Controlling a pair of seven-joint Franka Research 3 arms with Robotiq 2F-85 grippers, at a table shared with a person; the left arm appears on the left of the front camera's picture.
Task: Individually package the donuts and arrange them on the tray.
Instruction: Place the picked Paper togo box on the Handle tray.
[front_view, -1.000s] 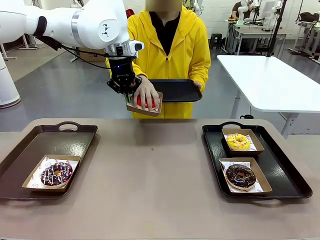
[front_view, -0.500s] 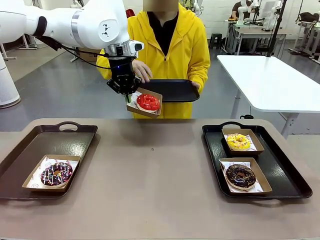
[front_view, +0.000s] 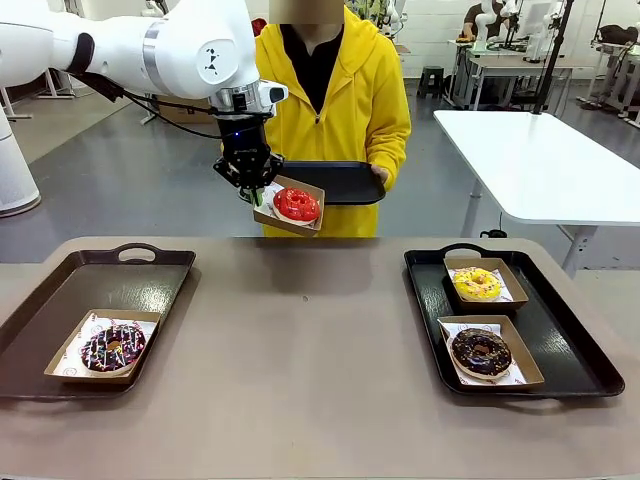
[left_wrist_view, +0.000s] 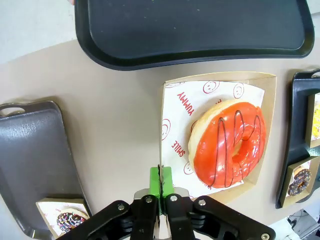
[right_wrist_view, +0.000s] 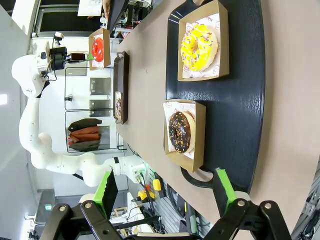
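boxed red donut held over the far table edge

the left gripper (front_view: 252, 190) is clamped on a box (front_view: 290, 206) edge, red donut (front_view: 296, 204) just beside its fingers. beneath lies the tan table (front_view: 320, 350); grey floor beyond. the right gripper (right_wrist_view: 165, 192) stands apart.

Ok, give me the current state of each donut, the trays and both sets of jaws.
Red-iced donut: boxed, held aloft by left gripper, jaws shut on box edge.
Sprinkled donut: boxed, on left tray.
Yellow donut, dark chocolate donut: boxed, on right tray.
Right gripper: open.
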